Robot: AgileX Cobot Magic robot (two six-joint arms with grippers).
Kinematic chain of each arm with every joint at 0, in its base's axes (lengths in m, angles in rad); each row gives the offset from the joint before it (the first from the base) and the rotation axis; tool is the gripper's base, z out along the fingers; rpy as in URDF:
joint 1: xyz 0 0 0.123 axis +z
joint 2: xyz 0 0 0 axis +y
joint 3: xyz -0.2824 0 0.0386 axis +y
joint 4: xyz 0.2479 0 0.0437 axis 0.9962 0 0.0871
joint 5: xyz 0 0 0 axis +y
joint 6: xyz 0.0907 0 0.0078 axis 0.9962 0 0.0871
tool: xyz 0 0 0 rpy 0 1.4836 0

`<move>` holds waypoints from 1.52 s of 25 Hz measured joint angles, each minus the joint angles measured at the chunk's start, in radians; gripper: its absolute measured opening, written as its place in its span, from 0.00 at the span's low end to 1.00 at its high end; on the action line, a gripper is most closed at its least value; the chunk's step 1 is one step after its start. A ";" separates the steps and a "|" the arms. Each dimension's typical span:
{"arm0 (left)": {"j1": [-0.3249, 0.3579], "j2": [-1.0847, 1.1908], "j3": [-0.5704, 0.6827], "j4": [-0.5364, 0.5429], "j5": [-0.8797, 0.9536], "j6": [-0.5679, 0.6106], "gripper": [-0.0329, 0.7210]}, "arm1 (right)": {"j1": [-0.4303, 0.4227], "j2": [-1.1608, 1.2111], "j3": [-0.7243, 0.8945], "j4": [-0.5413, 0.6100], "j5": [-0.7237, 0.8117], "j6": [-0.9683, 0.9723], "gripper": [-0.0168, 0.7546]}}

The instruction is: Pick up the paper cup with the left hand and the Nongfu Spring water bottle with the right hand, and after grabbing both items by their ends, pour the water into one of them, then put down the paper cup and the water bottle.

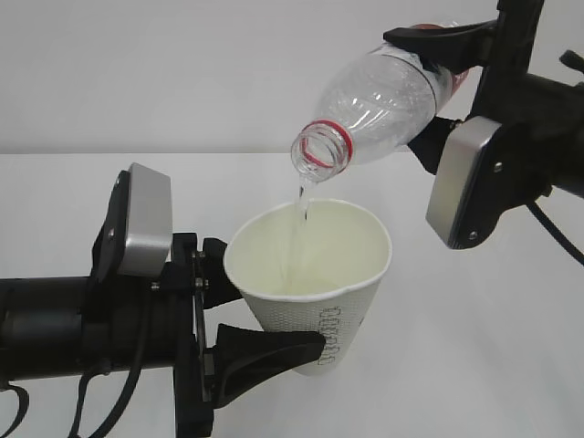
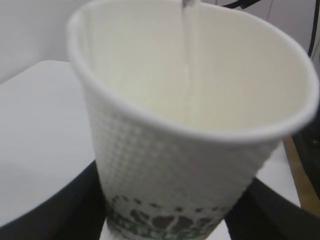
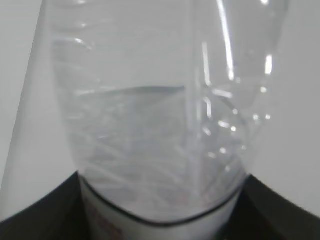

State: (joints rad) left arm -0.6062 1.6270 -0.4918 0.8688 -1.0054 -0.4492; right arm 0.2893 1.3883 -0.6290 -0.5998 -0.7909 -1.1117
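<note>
On the left, the left hand (image 1: 265, 351) pinched the paper cup (image 1: 315, 274) low on its wall, near the base, one black finger on each side, and held it clear of the white table (image 1: 511, 365) with the open mouth tipped a little toward the upper right. Inside the cup a shallow pool of water (image 1: 294, 290) lay against the far wall, and a thin stream (image 1: 301, 203) fell into it from just above the rim.

To the right and higher, the mouth of the water bottle (image 1: 383, 105) hung directly over the cup's opening, apart from the rim. The bottle's long axis sloped down from upper right to lower left, neck lowest, so the cup lay below and to the left of the pouring arm. The right hand (image 1: 436, 87) clamped the bottle around the labelled end, fingers above and below it. In the right wrist view some water remained in the bottle (image 3: 160, 130), so pouring on looked like the coming move, by my judgement.
</note>
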 joint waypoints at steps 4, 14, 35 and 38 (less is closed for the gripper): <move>0.000 0.000 0.000 0.000 0.000 0.000 0.69 | 0.000 0.000 0.000 0.000 -0.002 0.000 0.65; 0.000 0.000 0.000 0.000 -0.016 0.000 0.69 | 0.000 0.000 0.000 0.000 -0.002 -0.002 0.65; 0.000 0.000 0.000 0.000 -0.016 0.000 0.69 | 0.000 0.000 0.000 0.000 -0.002 -0.004 0.65; 0.000 0.000 0.000 0.000 -0.016 0.000 0.69 | 0.000 0.000 0.000 0.000 -0.004 -0.006 0.65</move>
State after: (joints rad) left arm -0.6062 1.6270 -0.4918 0.8688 -1.0218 -0.4492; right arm 0.2893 1.3883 -0.6290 -0.5998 -0.7945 -1.1174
